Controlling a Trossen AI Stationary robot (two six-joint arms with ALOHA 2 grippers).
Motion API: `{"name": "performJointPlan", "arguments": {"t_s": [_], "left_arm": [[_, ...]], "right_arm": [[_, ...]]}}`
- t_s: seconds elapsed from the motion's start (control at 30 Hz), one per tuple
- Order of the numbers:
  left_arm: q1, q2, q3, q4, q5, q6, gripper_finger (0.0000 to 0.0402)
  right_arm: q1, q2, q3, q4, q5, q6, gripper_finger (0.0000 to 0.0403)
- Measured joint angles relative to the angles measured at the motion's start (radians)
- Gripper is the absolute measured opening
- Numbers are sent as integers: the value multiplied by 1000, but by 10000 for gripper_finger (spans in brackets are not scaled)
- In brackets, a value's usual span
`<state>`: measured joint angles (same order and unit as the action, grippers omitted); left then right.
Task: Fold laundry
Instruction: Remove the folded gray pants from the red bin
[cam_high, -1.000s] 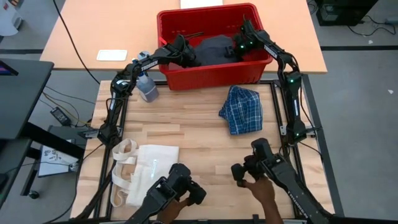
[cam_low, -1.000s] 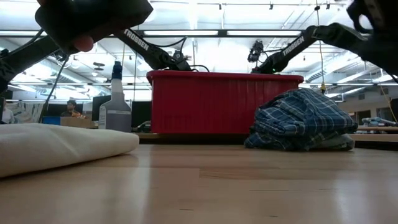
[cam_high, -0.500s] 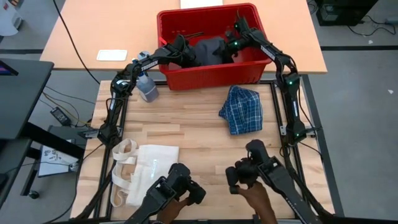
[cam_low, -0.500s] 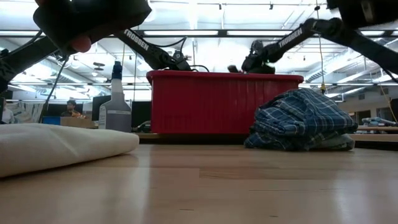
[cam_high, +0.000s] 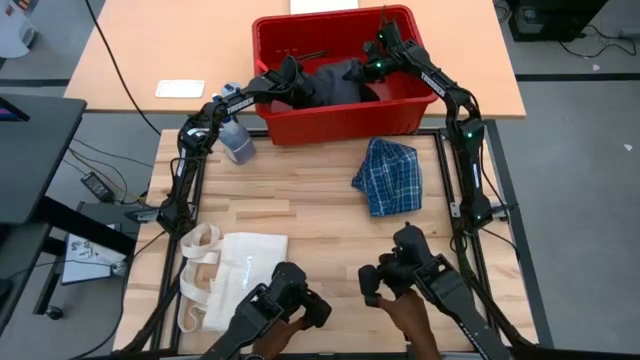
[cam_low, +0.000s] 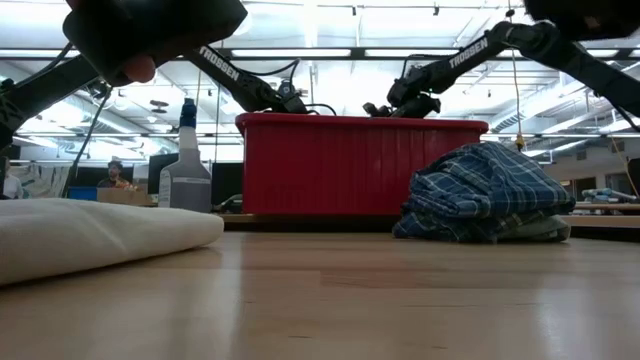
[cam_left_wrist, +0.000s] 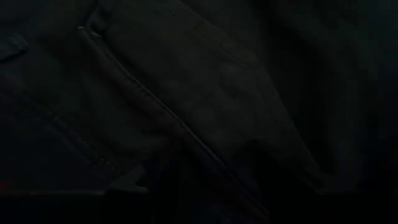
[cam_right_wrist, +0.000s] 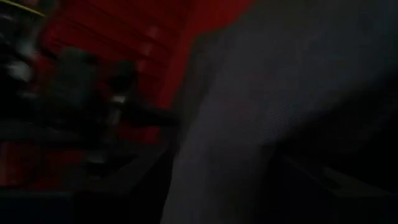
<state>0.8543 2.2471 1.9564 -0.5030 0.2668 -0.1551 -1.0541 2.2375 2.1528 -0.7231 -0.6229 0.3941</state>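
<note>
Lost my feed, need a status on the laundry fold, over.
Left end effector and right end effector both down in the red basket, at the dark garment. Plaid garment on the table, folded. Nothing blocking.

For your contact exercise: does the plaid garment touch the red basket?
Touching. The high view shows no bare table between the plaid garment and the red basket.

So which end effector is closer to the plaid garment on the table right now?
Right. The right end effector is in the red basket, over the end nearest the plaid garment. The left end effector is over the basket's other half, farther off.
</note>
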Motion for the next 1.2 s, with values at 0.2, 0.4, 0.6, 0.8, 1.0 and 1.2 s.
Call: {"name": "performJointPlan", "arguments": {"t_s": [0.2, 0.4, 0.6, 0.8, 1.0, 1.2], "left_arm": [[0, 0, 0, -4, 0, 0, 197], [0, 0, 0, 3, 0, -1, 197], [0, 0, 0, 12, 0, -6, 197], [0, 0, 0, 17, 0, -9, 197], [-1, 0, 0, 18, -1, -10, 197], [-1, 0, 0, 19, -1, -10, 197]], "right_arm": [[-17, 2, -3, -139, 173, -62, 256], [-29, 3, -120, 3, 173, -59, 256], [1, 3, -254, 350, 60, 58, 279], [5, 3, -318, 376, 67, 136, 342], [3, 3, -338, 550, -36, 338, 388], [6, 2, -314, 741, -153, 509, 391]]}}
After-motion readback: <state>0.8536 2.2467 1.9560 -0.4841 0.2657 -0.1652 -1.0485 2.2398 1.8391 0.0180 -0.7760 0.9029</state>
